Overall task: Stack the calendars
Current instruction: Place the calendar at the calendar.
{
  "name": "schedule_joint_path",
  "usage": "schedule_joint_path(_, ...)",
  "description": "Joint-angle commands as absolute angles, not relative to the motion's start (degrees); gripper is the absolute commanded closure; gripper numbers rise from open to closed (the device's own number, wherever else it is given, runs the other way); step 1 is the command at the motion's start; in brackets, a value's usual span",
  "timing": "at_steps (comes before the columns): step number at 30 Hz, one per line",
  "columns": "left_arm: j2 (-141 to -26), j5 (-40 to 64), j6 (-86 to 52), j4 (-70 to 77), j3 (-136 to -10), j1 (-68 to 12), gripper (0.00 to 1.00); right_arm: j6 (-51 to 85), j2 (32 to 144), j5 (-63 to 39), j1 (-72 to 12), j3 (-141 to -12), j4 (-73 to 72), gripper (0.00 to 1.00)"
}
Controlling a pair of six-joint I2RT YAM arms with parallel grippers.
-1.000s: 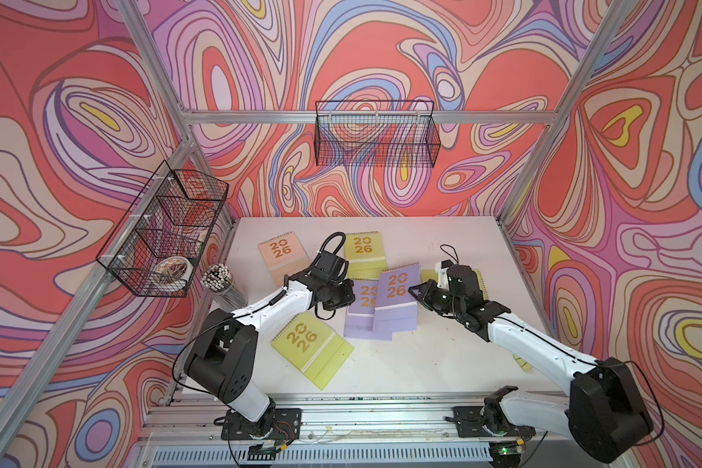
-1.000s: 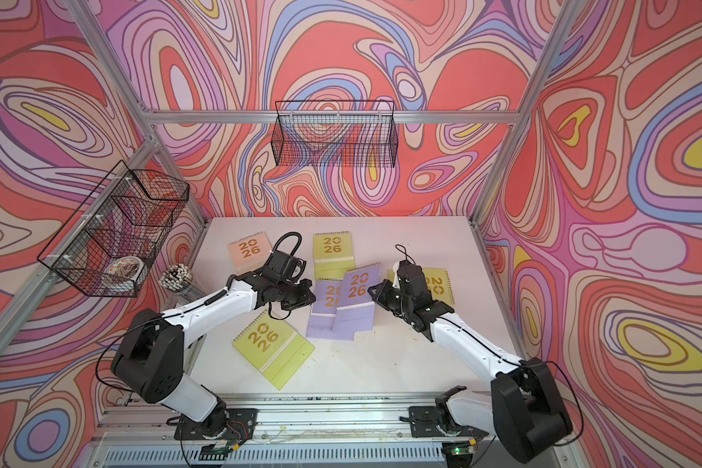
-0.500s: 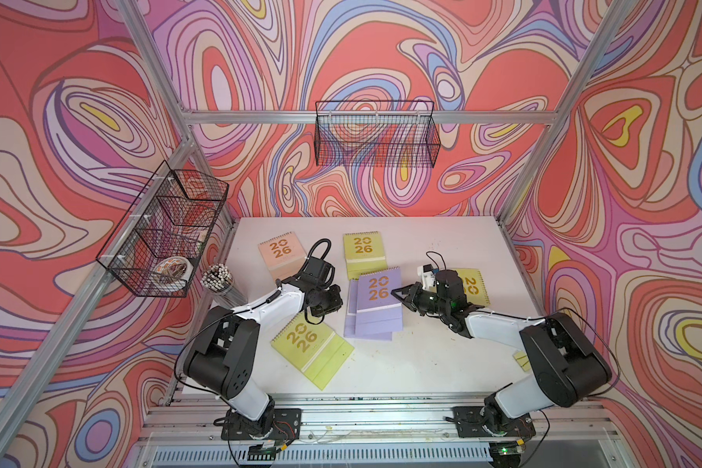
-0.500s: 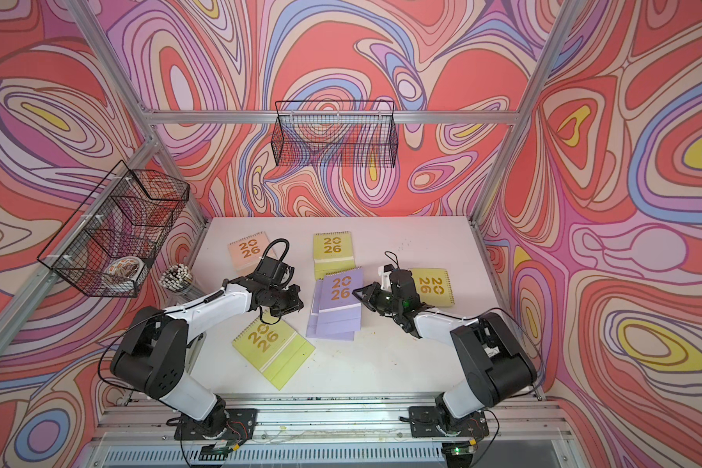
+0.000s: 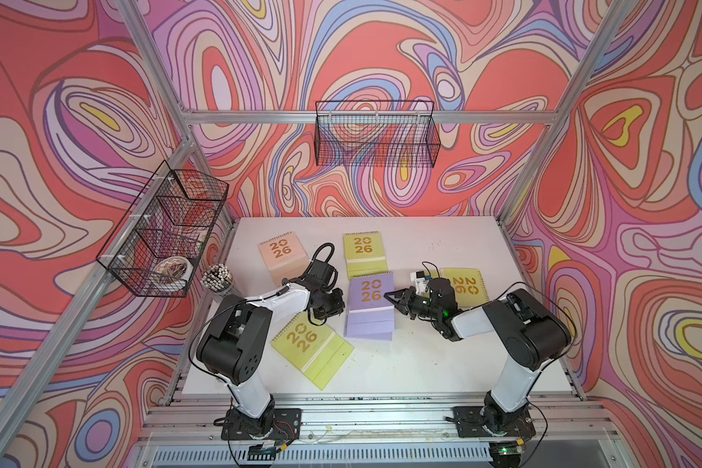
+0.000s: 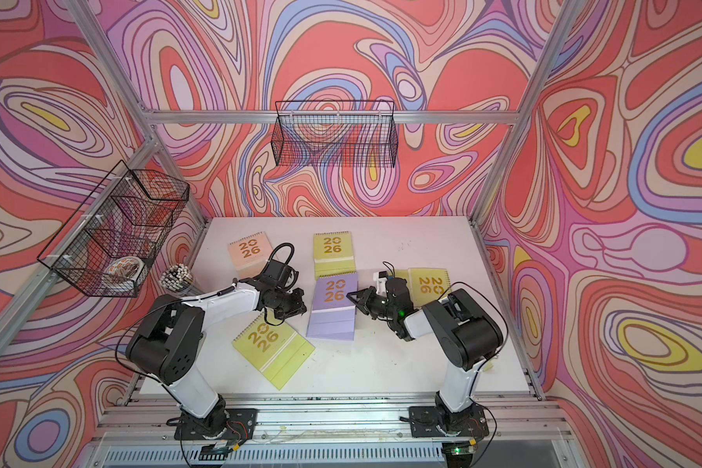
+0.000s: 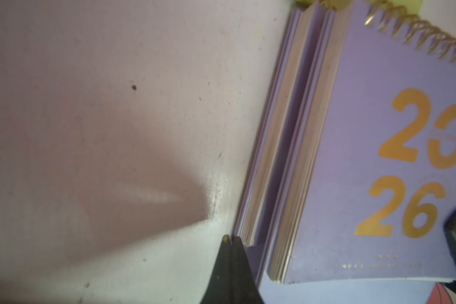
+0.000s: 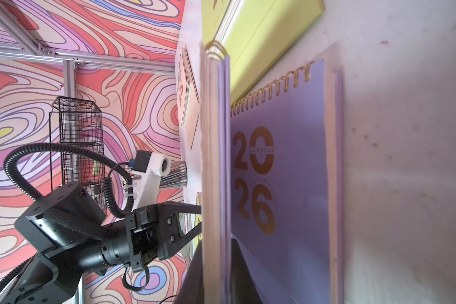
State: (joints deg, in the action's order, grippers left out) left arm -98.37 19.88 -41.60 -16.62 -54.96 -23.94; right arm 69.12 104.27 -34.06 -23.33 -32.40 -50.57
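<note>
The purple calendar pinched in the right claw, raised and tilted a second ago, is now held just over the other purple calendar, hiding that one's "2026". The right arm has folded back low, baring the green calendar just behind its claw. The closed left claw has dropped to the table, tips right beside the lower calendar's edge.

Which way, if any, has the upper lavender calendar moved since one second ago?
Yes. The upper lavender calendar moved to the robot's left: it hung askew, offset rightward from the back green calendar; now it lines up directly in front of it.
</note>
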Motion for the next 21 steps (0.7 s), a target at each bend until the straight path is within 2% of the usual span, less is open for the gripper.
schedule_joint_path(1,-99.41,20.53,-41.20,-15.56,-54.32,-23.72,1.00,70.92,105.74,-35.32,-23.68,-31.92,-58.42,1.00)
schedule_joint_path(12,-100.46,21.19,-41.48,-15.47,-53.84,-23.65,1.00,70.93,108.72,-34.44,-23.81,-32.17,-57.96,1.00)
schedule_joint_path(21,-100.28,21.31,-41.66,-13.89,-53.44,-23.65,1.00,68.25,107.00,-33.37,-24.15,-33.45,-51.13,0.77)
